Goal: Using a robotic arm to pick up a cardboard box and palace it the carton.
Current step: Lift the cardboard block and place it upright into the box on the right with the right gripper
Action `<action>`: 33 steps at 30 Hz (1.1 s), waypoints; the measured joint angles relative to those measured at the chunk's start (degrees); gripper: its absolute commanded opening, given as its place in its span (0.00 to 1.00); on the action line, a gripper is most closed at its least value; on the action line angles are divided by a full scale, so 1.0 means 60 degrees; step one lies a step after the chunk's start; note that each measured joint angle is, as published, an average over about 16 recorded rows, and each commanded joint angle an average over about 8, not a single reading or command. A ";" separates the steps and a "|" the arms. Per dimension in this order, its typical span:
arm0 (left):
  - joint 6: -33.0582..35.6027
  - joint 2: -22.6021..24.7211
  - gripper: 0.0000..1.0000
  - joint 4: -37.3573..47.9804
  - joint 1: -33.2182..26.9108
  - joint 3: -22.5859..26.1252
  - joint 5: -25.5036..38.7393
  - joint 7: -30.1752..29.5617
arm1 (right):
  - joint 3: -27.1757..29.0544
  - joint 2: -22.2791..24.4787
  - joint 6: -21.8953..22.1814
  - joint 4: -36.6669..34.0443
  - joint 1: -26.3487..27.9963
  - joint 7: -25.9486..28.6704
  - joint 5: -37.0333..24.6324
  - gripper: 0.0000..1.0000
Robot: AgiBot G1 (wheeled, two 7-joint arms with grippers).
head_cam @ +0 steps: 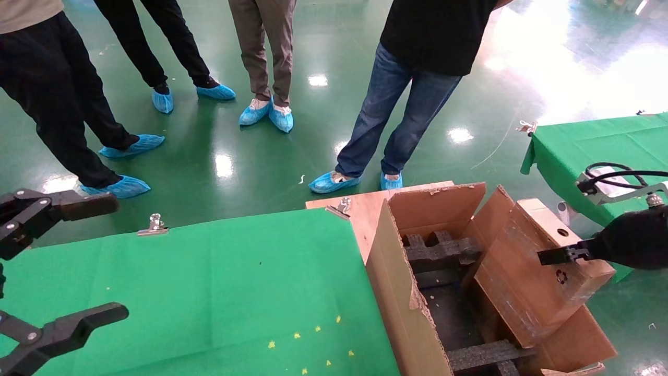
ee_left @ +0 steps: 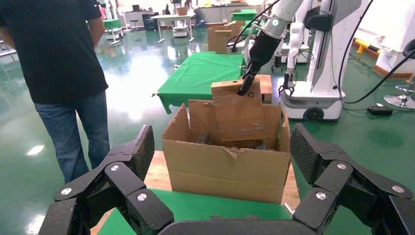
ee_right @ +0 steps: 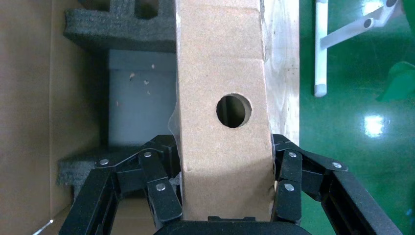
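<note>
One cardboard box (head_cam: pixel 543 261), one carton (head_cam: pixel 412 292), two pincers, four onlookers.

Lighting: bright, even overhead illumination; round lamp reflections and a broad washed-out glare patch on the glossy green floor (head_cam: pixel 548 57), well beyond the right gripper (head_cam: pixel 566 254), with a smaller hot spot on the floor just beside that gripper in its wrist view. Shadows: soft and short under the bystanders' feet; the interior of the carton (head_cam: pixel 402 292) is darkest, its black foam inserts (head_cam: pixel 443 250) showing little detail. Focus: left gripper (ee_left: pixel 220 161) fingers nearest the lens slightly soft, mid-distance sharp.
</note>
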 measured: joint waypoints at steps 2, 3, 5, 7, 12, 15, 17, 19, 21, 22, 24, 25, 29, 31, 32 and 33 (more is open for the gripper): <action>0.0000 0.0000 1.00 0.0000 0.0000 0.0000 0.0000 0.0000 | -0.0026 -0.0054 0.0071 -0.0009 -0.0047 0.0157 -0.0066 0.00; 0.0000 0.0000 1.00 0.0000 0.0000 0.0000 0.0000 0.0000 | -0.0042 -0.0085 0.0113 -0.0012 -0.0074 0.0247 -0.0111 0.00; 0.0000 0.0000 1.00 0.0000 0.0000 0.0000 0.0000 0.0000 | -0.0079 -0.0154 0.0209 -0.0016 -0.0136 0.0453 -0.0221 0.00; 0.0000 0.0000 1.00 0.0000 0.0000 0.0000 0.0000 0.0000 | -0.0122 -0.0227 0.0318 -0.0004 -0.0207 0.0684 -0.0363 0.00; 0.0000 0.0000 1.00 0.0000 0.0000 0.0000 0.0000 0.0000 | -0.0249 -0.0392 0.0596 0.0059 -0.0405 0.1294 -0.0792 0.00; 0.0000 0.0000 1.00 0.0000 0.0000 0.0000 0.0000 0.0000 | -0.0323 -0.0480 0.0731 0.0080 -0.0517 0.1614 -0.1043 0.00; 0.0000 0.0000 1.00 0.0000 0.0000 0.0000 0.0000 0.0000 | -0.0368 -0.0531 0.0810 0.0089 -0.0587 0.1800 -0.1199 0.00; 0.0000 0.0000 1.00 0.0000 0.0000 0.0001 0.0000 0.0000 | -0.0411 -0.0579 0.0885 0.0096 -0.0657 0.1975 -0.1334 0.00; 0.0000 0.0000 1.00 0.0000 0.0000 0.0001 0.0000 0.0000 | -0.0450 -0.0625 0.0954 0.0101 -0.0725 0.2134 -0.1448 0.00; 0.0000 0.0000 1.00 0.0000 0.0000 0.0001 0.0000 0.0000 | -0.0468 -0.0648 0.0987 0.0102 -0.0760 0.2208 -0.1493 0.00; 0.0000 0.0000 1.00 0.0000 0.0000 0.0001 -0.0001 0.0000 | -0.0505 -0.0695 0.1055 0.0104 -0.0833 0.2359 -0.1570 0.00; 0.0000 0.0000 1.00 0.0000 0.0000 0.0001 -0.0001 0.0000 | -0.0523 -0.0720 0.1091 0.0105 -0.0872 0.2429 -0.1602 0.00; 0.0000 0.0000 1.00 0.0000 0.0000 0.0001 -0.0001 0.0001 | -0.0606 -0.0829 0.1276 0.0106 -0.1061 0.2702 -0.1717 0.00; 0.0000 0.0000 1.00 0.0000 0.0000 0.0001 -0.0001 0.0001 | -0.0655 -0.0888 0.1402 0.0106 -0.1180 0.2837 -0.1785 0.00; 0.0000 0.0000 1.00 0.0000 0.0000 0.0001 -0.0001 0.0001 | -0.0682 -0.0917 0.1471 0.0106 -0.1243 0.2904 -0.1821 0.00; 0.0000 0.0000 1.00 0.0000 0.0000 0.0001 -0.0001 0.0001 | -0.0710 -0.0948 0.1546 0.0105 -0.1311 0.2971 -0.1862 0.00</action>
